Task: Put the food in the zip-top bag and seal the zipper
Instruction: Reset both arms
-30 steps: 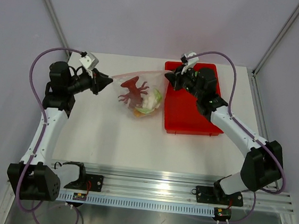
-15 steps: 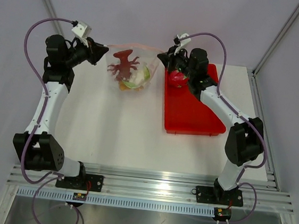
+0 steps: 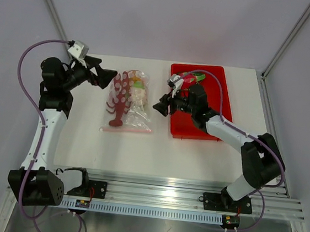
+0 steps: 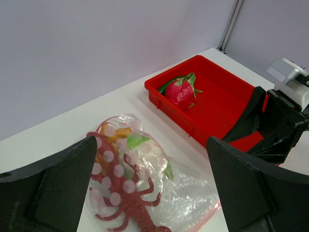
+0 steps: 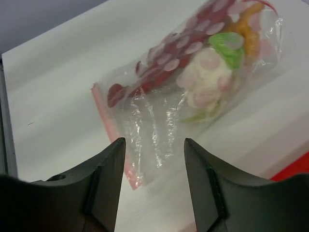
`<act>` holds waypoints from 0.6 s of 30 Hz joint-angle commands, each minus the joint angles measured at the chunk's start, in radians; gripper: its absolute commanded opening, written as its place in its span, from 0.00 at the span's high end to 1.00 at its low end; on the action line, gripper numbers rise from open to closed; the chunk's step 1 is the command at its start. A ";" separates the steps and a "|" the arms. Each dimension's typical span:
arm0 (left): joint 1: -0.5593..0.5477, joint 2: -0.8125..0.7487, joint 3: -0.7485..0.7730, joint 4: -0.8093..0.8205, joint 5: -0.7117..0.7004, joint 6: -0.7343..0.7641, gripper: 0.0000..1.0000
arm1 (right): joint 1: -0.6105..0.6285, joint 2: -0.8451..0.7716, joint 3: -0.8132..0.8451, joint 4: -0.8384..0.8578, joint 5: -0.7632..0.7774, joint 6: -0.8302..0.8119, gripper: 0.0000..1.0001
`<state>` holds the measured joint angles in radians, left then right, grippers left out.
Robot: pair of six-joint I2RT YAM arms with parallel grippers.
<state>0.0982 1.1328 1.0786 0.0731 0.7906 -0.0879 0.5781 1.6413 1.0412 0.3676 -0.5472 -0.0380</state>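
The left claw (image 3: 103,70) hangs over the white counter (image 3: 85,142) well to the left of the red tray (image 3: 190,126), pointing toward it. Its two fingers stand wide apart and nothing sits between them. In its wrist view the left claw (image 4: 152,141) frames the bag and the tray beyond.

The zip-top bag (image 3: 129,99) lies flat on the counter just left of the tray, close beside it but not touching. The food is inside it. A dark-red lobster (image 3: 121,98) fills the side away from the tray, and a white lumpy piece (image 3: 140,95) lies on the side nearer the tray. A bit of green (image 3: 139,83) and an orange-yellow piece (image 5: 246,29) sit at the bag's closed end, level with the tray's far part. The zipper (image 3: 126,129) is the pink strip along the opposite edge, level with the tray's near rim. Whether it is pressed closed cannot be told.

The right claw (image 3: 161,104) sits at the tray's left rim, aimed away from the tray at the bag. Its fingers are spread partway and grip nothing. Its wrist view shows the bag (image 5: 164,106) lying beyond the gap of the right claw (image 5: 153,145).

A pink dragon fruit (image 3: 189,80) with green scales rests in the tray's far part.
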 commanded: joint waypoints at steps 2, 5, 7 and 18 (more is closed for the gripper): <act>0.000 -0.033 0.113 -0.061 -0.019 -0.053 0.01 | -0.011 -0.185 0.016 -0.101 0.198 -0.004 0.38; -0.021 -0.068 0.093 -0.070 -0.127 -0.107 0.01 | -0.012 -0.247 0.096 -0.335 0.364 0.077 0.34; -0.050 -0.096 0.080 -0.122 -0.228 -0.104 0.01 | -0.014 -0.261 0.176 -0.477 0.426 0.111 0.29; -0.121 -0.090 -0.006 -0.389 -0.455 -0.345 0.01 | -0.012 -0.553 0.025 -0.740 0.936 0.338 0.00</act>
<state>0.0006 1.0317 1.1156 -0.2333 0.4210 -0.3210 0.5674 1.1614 1.0939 -0.2657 0.1761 0.2001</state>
